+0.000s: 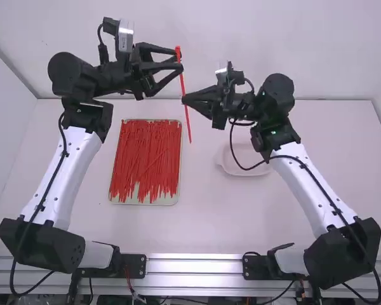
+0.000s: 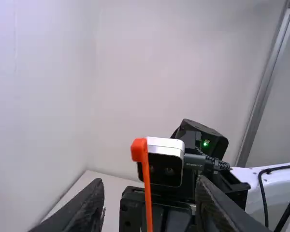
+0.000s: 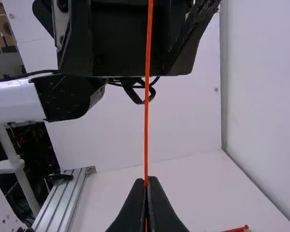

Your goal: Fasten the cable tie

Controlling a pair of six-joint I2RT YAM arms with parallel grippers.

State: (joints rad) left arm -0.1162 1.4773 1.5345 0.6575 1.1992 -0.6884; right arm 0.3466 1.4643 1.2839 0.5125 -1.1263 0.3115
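One white table (image 1: 209, 210). Two arms.

One tray (image 1: 175, 201) holds a dense layer of red ties (image 1: 146, 162), too many to count. One clear dish (image 1: 241, 166) sits right of it.

One red cable tie (image 1: 186, 114) is held in the air above the table's far side, between tray and dish. Its long axis is near upright, head (image 1: 177, 50) up and tail down.

The right gripper (image 1: 185, 98) pinches it at mid-length. The left gripper (image 1: 178, 65) is at the head; in the left wrist view its fingers (image 2: 92, 208) stand spread either side of the tie.

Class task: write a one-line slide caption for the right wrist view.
Right gripper shut on a red cable tie, whose strap runs straight on towards the left arm.
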